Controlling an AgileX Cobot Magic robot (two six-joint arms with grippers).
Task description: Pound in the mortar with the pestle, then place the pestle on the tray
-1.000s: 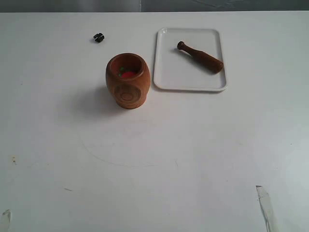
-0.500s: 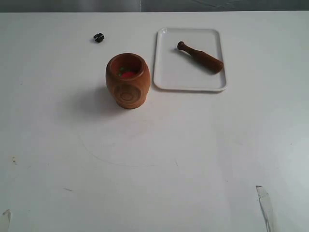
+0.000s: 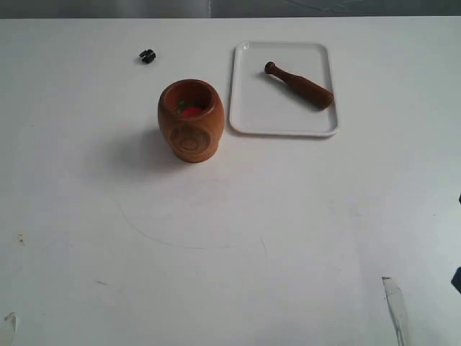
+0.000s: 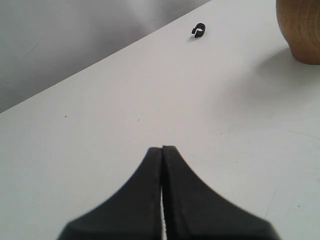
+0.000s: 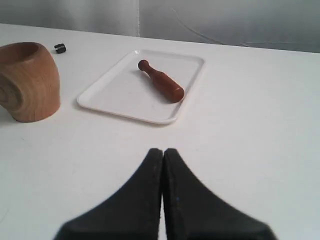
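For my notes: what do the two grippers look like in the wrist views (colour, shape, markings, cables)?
Both the left gripper and the right gripper show two smooth matte-black fingers, broad at the base and tapering to narrow tips. No markings or cables show, and the arms behind them are outside those views.

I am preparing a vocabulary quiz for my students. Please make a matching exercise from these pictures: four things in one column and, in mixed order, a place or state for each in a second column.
Things
1. mortar
2. pestle
3. tray
4. small black part

Places or states
A. lies slanted on the tray
B. stands upright, red and green bits inside
C. tiny, lies by itself, touching nothing
D. flat and white, right of the mortar in the exterior view

Pairs: 1-B, 2-A, 3-D, 4-C
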